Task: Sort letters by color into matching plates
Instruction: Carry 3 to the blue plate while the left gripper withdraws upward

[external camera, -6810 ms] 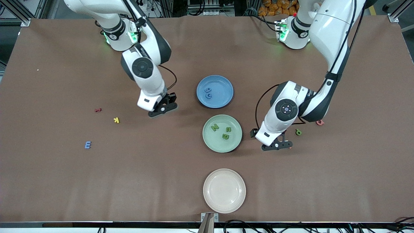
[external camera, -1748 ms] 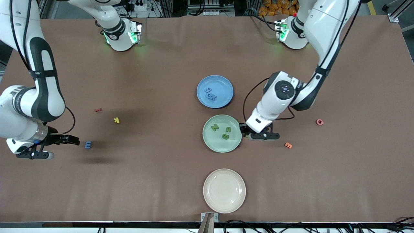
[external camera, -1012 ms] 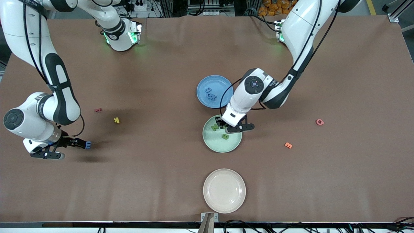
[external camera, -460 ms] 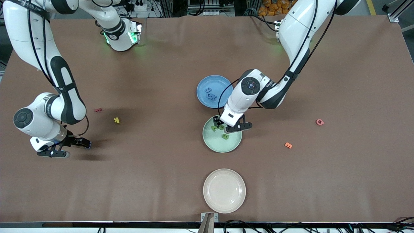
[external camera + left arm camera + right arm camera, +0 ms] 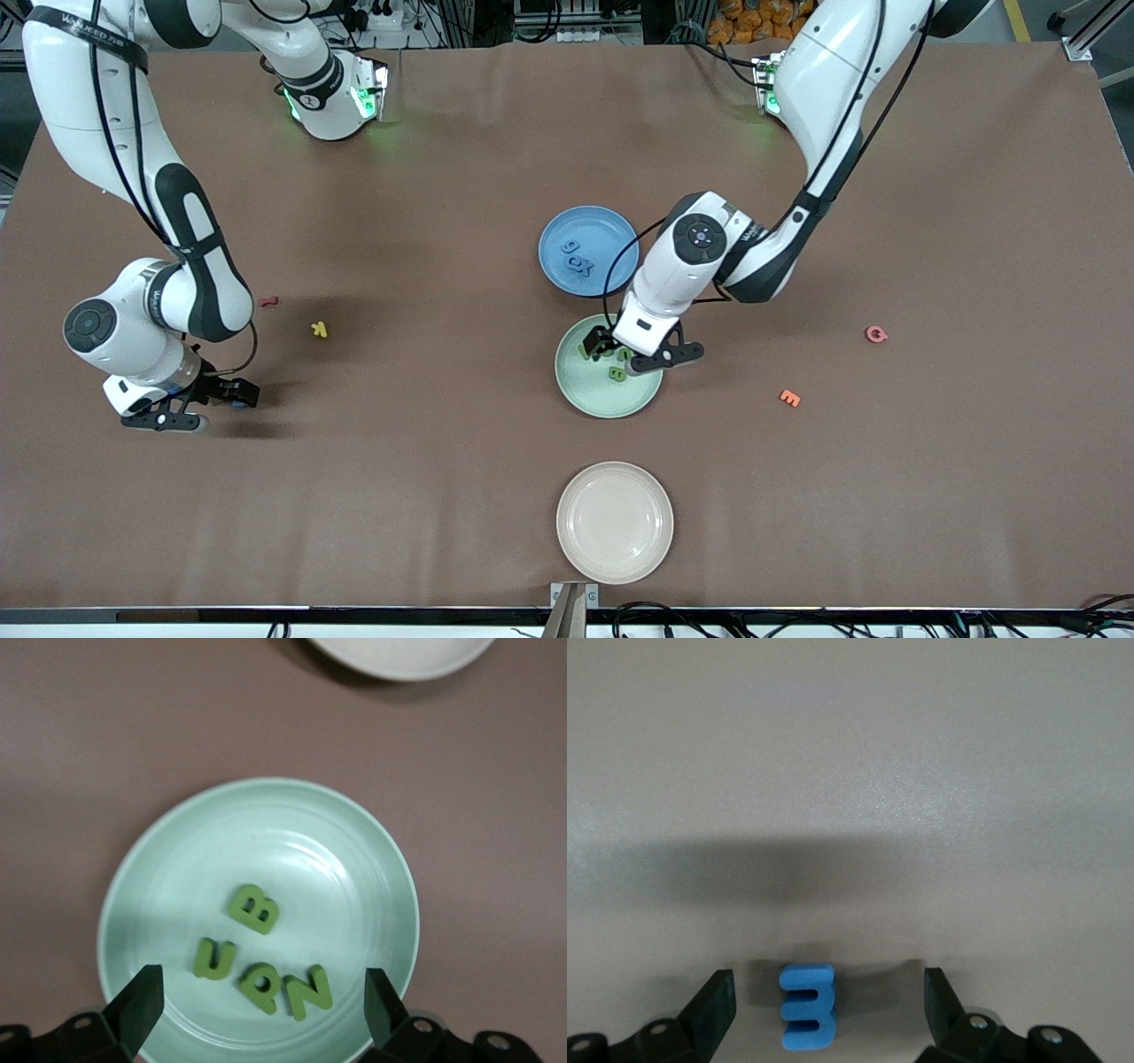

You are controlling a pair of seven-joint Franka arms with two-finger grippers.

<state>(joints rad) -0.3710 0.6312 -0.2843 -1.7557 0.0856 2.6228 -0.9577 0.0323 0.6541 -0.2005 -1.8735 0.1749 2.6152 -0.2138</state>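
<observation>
Hovering over the green plate point(image 5: 609, 391), the left gripper point(image 5: 636, 351) now has its fingers wide and holds nothing; a moment ago it carried a green letter here, so this letter is delivered. At the right arm's end of the desk point(image 5: 443, 496), the right gripper point(image 5: 213, 400) has come down around the blue letter point(image 5: 241, 400), fingers wide on both sides and not yet holding it. The blue plate point(image 5: 588, 251) carries three blue letters point(image 5: 578, 261). The beige plate point(image 5: 614, 522), nearest the camera, is empty. Red, yellow, orange and pink letters lie loose on the desk.

In the left wrist view, the green plate point(image 5: 257, 923) holds four green letters point(image 5: 261, 958), close together: all the green ones, I judge. The gripper point(image 5: 261, 1005) hangs open above them.

In the right wrist view, the blue letter point(image 5: 807, 1006) lies on the desk between the fingers point(image 5: 709, 1014), nearer to one of them, apart from both. I think it is the last piece to sort.
</observation>
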